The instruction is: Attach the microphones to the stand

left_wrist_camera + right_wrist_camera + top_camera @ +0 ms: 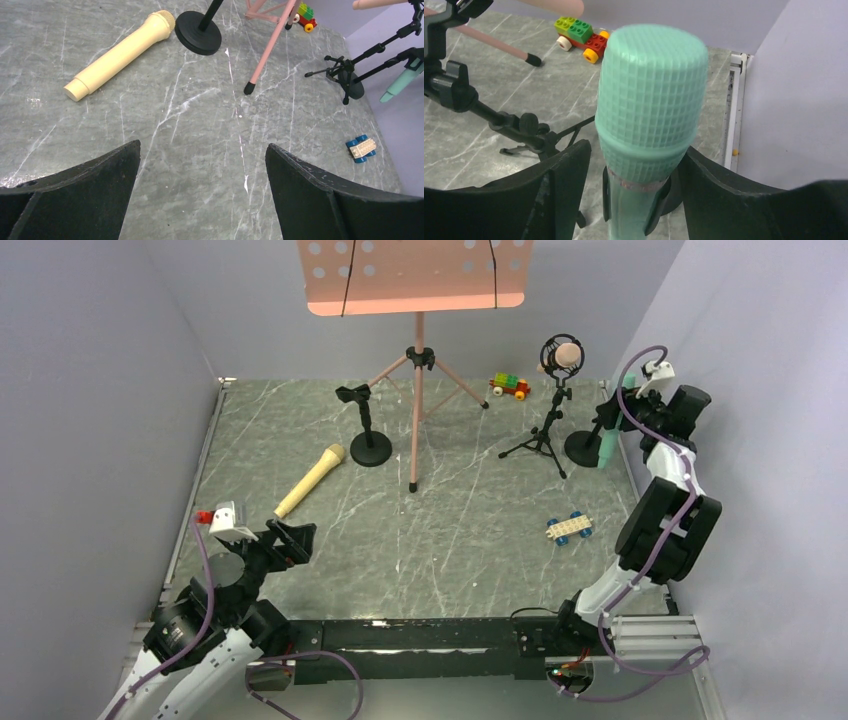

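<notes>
Surface (460, 560) carries three stands. The tripod stand (548, 435) already holds the pink microphone (563, 355). At the far-right stand (583, 445) the teal microphone (651, 95) looks seated in the clip. The right gripper (636, 147) flanks it under the head, and it is opening to let go. The empty stand (365, 425) waits left of centre, and the yellow microphone (120, 52) lies flat near its base. The left gripper (202, 145) is spread wide, holding nothing. We judge teal is finishing. Next: grab yellow mid-body, tip it up, press it into the empty clip.
</notes>
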